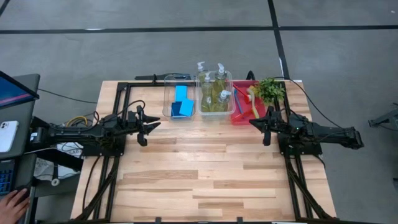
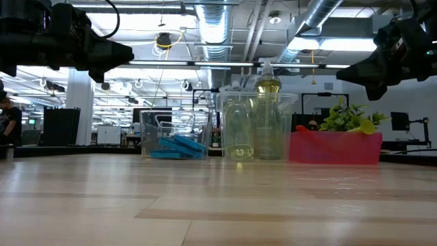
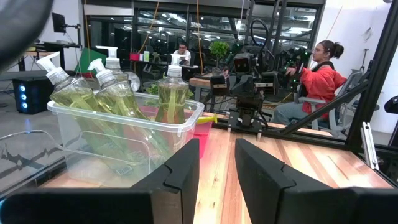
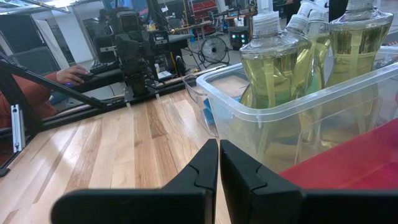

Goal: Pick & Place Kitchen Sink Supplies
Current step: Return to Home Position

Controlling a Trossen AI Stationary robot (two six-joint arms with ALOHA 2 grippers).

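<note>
Blue sponges [image 1: 181, 103] lie in a clear bin [image 1: 168, 99] at the table's far edge. Beside it, a second clear bin [image 1: 214, 112] holds several pump bottles [image 1: 215, 92] of yellow-green liquid, standing or leaning. Thin brushes [image 1: 244, 101] lie in the red tray [image 1: 239, 118] to its right. My left gripper [image 1: 154, 126] hovers open above the table, left of and a little nearer than the sponge bin, with nothing between its fingers [image 3: 186, 168]. My right gripper [image 1: 253, 122] hovers shut beside the red tray's near right corner, holding nothing.
A small green plant [image 1: 271, 91] stands in the right end of the red tray. Bare wood [image 1: 211, 180] spans the table's near half. A person's hand [image 1: 12, 202], a phone and a laptop sit off the table's left. People [image 3: 320, 68] sit beyond the table's right side.
</note>
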